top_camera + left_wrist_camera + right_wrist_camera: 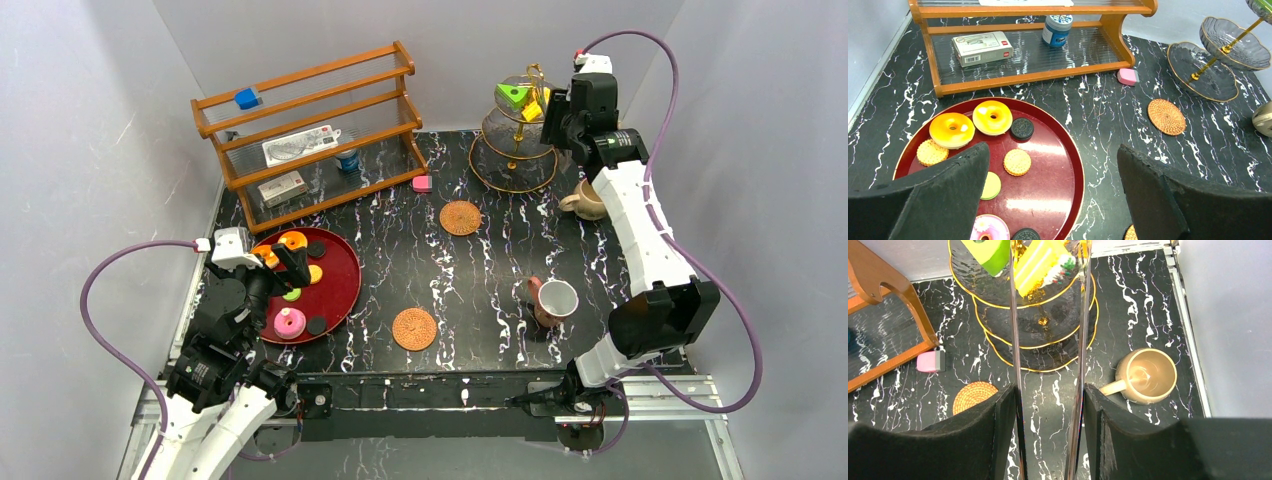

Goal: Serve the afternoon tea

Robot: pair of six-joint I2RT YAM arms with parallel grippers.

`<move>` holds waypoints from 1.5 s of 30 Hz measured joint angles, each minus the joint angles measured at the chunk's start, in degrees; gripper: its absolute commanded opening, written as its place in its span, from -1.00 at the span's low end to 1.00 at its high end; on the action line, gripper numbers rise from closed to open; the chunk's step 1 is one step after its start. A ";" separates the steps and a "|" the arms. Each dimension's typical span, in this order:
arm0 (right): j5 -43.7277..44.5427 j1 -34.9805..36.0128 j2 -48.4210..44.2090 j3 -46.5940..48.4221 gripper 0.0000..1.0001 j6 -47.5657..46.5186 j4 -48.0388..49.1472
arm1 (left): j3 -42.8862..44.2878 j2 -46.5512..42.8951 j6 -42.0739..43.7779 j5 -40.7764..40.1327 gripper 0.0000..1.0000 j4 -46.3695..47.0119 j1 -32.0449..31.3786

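My left gripper [287, 264] [1053, 155] is open and empty above a red tray [1048, 175]. The tray holds a pink donut [290, 321], two yellow donuts [951, 129], orange cookies [1017, 162] and black discs [1022, 128]. My right gripper [556, 120] [1049, 392] is shut on shiny metal tongs [1016, 340] high beside the tiered glass stand [515, 150]. A green wedge [990, 252] and a yellow piece [1040, 262] lie on the stand's top tier. A beige mug [1146, 375] stands right of the stand. A pinkish-brown cup [552, 300] and two woven coasters [460, 217] [414, 328] are on the table.
A wooden shelf [310, 130] stands at the back left with white boxes [982, 47], a blue can [1056, 29] and a blue cube [247, 98]. A pink block [422, 183] lies by the shelf's right foot. Grey walls close in the sides.
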 measured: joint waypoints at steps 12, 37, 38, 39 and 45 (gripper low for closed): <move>0.39 -0.07 -0.22 1.62 0.09 0.02 -2.54 | 0.00 0.00 0.00 0.02 0.92 0.00 0.00; -13.11 1.03 -14.25 -7.43 -0.04 7.34 -6.14 | 0.00 0.04 0.04 0.24 0.92 0.02 0.00; -13.51 1.51 -14.43 -8.44 -0.04 7.61 -5.90 | 0.00 0.11 0.04 0.26 0.92 0.02 0.00; -13.73 2.19 -14.51 -9.44 -0.04 7.82 -5.62 | 0.00 0.20 0.04 0.28 0.92 0.02 0.00; -13.60 9.44 -13.90 -12.52 -0.04 8.33 -4.90 | 0.00 0.50 0.04 0.46 0.92 0.00 0.00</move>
